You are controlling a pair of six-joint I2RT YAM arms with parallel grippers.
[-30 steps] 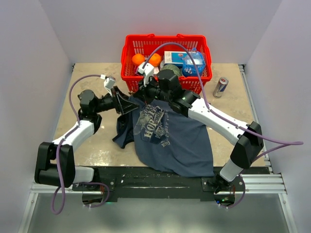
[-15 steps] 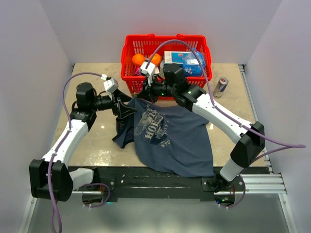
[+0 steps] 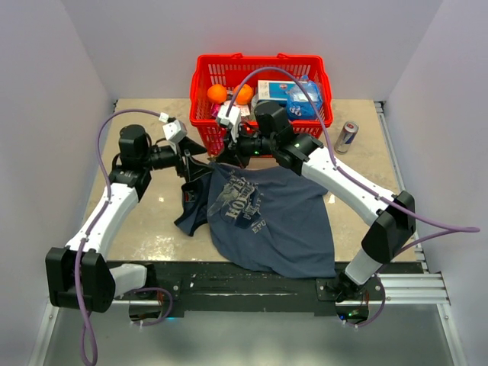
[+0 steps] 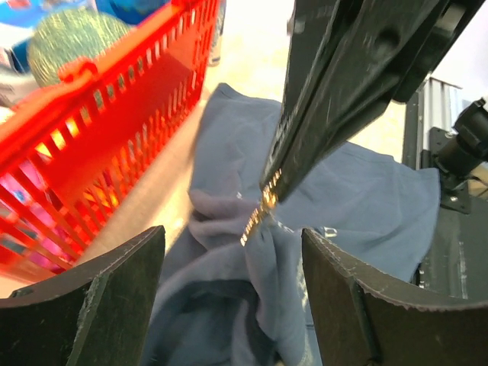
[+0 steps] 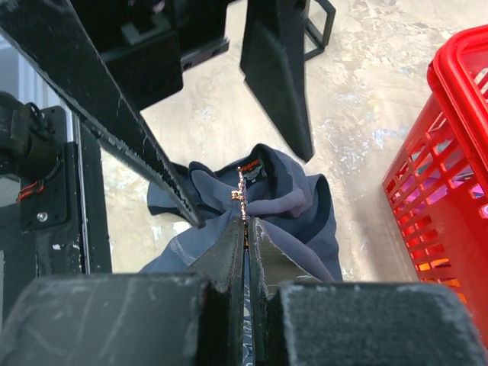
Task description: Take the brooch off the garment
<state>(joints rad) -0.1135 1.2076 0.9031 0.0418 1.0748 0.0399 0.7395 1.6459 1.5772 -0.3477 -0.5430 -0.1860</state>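
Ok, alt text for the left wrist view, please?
The right pincer, shut, holds up a bunch of the navy shirt at a small gold brooch. The open left pincer frames it from below; a red basket stands at left.

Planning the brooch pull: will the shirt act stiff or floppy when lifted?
Probably floppy: the shirt bunches into folds where the right gripper pinches it, jaws shut. Likely light, since that one pinch holds the fold up. Pulling the brooch would probably drag cloth along.

One garment (image 3: pixel 282 221), one basket (image 3: pixel 197 91) (two oranges (image 3: pixel 217 93) inside), one can (image 3: pixel 346 136).
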